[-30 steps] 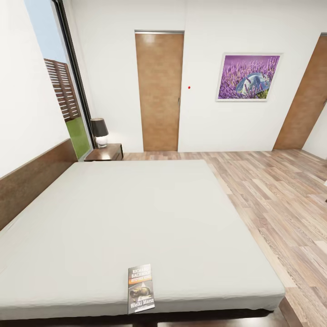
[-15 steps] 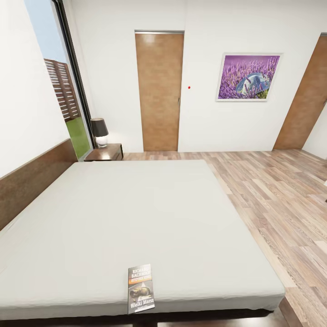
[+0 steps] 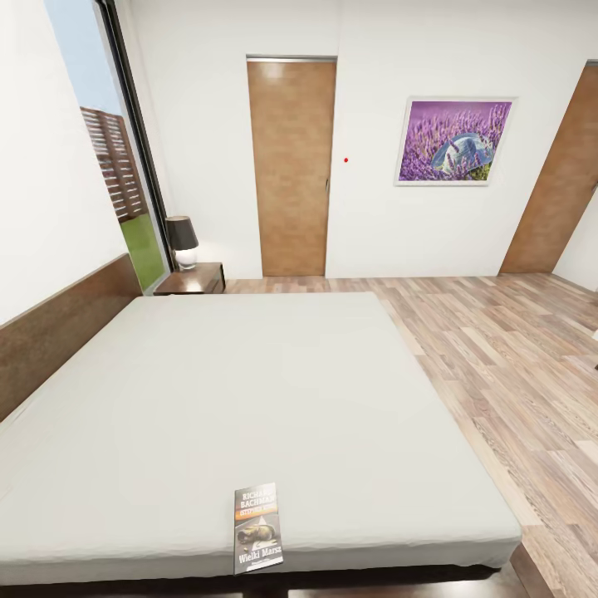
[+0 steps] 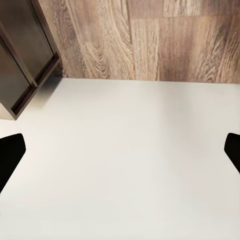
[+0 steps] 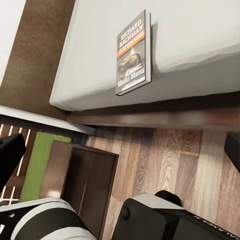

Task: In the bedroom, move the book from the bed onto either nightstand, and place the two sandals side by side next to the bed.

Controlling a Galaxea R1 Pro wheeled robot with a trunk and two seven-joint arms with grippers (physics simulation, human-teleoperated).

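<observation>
Your book (image 3: 257, 527) lies flat at the bed's (image 3: 249, 399) near edge, 6 o'clock in head view, w/ bare mattress around it. Dark cover, orange band, white lettering. Nightstand (image 3: 193, 279) w/ lamp (image 3: 182, 241) sits at 11 o'clock. Left claw (image 4: 120, 150) and right claw (image 5: 120, 150): both wide apart, holding nothing.

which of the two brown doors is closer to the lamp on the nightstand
The door between the window and the lavender picture; the lamp on the nightstand stands just beside it. The other door is at the far right, past the picture.
</observation>
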